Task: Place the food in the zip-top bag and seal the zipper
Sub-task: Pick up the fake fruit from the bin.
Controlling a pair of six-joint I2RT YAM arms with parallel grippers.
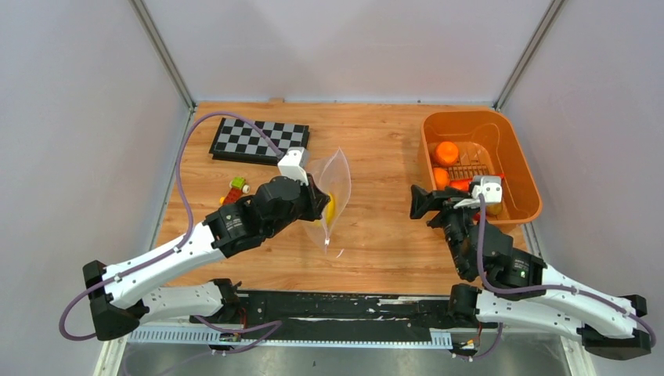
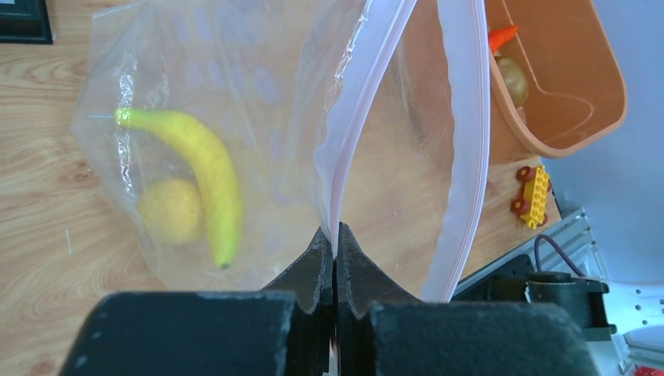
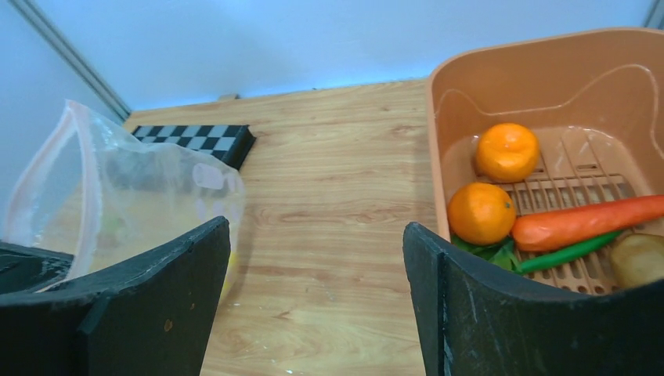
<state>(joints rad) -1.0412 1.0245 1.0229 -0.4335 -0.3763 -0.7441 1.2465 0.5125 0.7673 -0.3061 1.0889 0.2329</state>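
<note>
My left gripper [image 2: 335, 235] is shut on the pink zipper edge [image 2: 352, 133] of the clear zip-top bag [image 1: 333, 192] and holds its mouth open at mid-table. Inside the bag lie a yellow banana [image 2: 207, 176] and a yellow round fruit [image 2: 168, 210]. My right gripper [image 3: 317, 235] is open and empty over bare wood, between the bag [image 3: 117, 204] and the orange basket [image 3: 501, 70]. In the basket lie two orange balls [image 3: 507, 150] [image 3: 480, 213], a carrot [image 3: 587, 222], a green piece [image 3: 568, 252] and a brownish piece [image 3: 638, 258].
A folded chessboard [image 1: 258, 139] lies at the back left. Red-yellow-green block toys [image 1: 235, 188] sit left of the left arm, and one [image 2: 534, 196] shows in the left wrist view. The orange basket [image 1: 513, 145] stands at the table's right edge.
</note>
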